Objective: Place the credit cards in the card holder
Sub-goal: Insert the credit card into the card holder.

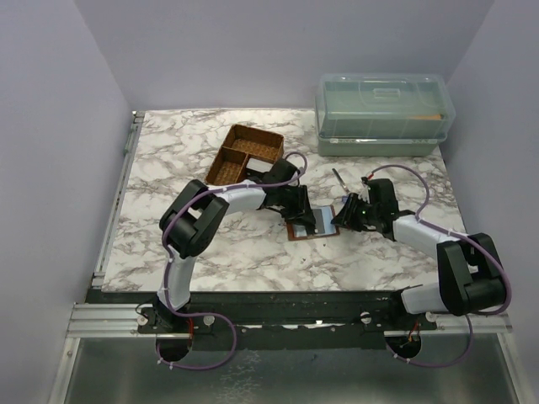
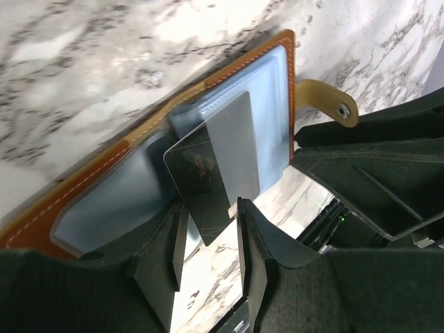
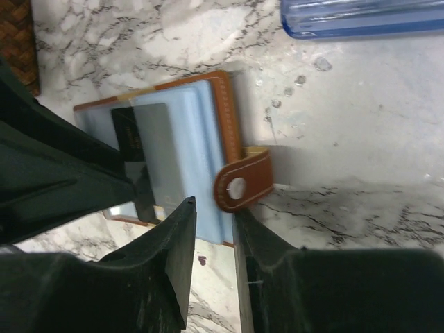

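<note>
The brown card holder (image 1: 296, 231) lies open on the marble table between my two grippers. In the left wrist view its stitched brown edge (image 2: 83, 201) frames pale blue pockets. A grey and dark credit card (image 2: 208, 173) sticks partway out of a pocket. My left gripper (image 2: 211, 229) is open, with the card's free end just beyond its fingertips. My right gripper (image 3: 215, 208) is open at the holder's (image 3: 225, 118) other side, beside the snap strap (image 3: 243, 186). The same card (image 3: 149, 146) shows there too. Both the left gripper (image 1: 305, 212) and the right gripper (image 1: 344, 215) show in the top view.
A brown divided basket tray (image 1: 244, 153) stands behind the left arm. A clear lidded box (image 1: 383, 114) is at the back right. A thin dark stick tool (image 1: 339, 179) lies behind the right gripper. Walls close in the table on three sides.
</note>
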Robot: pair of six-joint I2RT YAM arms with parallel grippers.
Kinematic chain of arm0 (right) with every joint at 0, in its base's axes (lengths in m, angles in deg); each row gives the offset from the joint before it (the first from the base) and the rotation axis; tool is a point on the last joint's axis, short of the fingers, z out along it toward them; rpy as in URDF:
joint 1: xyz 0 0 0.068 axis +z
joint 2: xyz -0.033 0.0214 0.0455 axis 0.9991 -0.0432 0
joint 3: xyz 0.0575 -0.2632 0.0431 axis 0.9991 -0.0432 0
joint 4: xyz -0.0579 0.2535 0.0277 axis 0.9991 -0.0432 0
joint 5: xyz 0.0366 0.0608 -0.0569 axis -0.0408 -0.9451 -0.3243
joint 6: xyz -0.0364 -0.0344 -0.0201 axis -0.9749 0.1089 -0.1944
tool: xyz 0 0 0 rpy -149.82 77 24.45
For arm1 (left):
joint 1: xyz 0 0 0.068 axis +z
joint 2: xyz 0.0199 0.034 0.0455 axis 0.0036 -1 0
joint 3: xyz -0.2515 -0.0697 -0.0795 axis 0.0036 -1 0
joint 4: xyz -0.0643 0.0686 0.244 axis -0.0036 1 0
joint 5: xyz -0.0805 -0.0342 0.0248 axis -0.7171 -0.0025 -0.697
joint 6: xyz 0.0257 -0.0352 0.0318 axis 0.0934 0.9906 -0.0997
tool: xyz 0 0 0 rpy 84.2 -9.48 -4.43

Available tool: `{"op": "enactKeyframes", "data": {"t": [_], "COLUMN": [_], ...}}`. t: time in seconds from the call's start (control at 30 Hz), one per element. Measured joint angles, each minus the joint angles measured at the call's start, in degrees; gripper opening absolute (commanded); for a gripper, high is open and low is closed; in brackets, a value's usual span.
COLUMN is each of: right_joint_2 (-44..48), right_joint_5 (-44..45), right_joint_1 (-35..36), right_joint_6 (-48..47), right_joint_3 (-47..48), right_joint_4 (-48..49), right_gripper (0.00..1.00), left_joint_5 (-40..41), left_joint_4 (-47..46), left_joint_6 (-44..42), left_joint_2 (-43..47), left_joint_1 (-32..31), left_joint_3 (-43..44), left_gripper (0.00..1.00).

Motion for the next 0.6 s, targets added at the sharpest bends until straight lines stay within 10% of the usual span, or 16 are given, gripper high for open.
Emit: {"op": "enactKeyframes", "data": {"t": [0.6], "right_joint_2": [1.40], "right_joint_5": [-2.71], "right_joint_1": [0.00], "right_joint_6": [2.69], "right_joint_3": [-3.17], "right_joint_4": [4.74], "right_gripper": [0.33], "left_joint_5": [0.68], "left_joint_4": [8.02], "left_joint_6": [-5.99], "left_joint_2": [-1.88], "left_joint_1": [-3.08], "left_joint_3": [6.93], "left_gripper": [0.56]}}
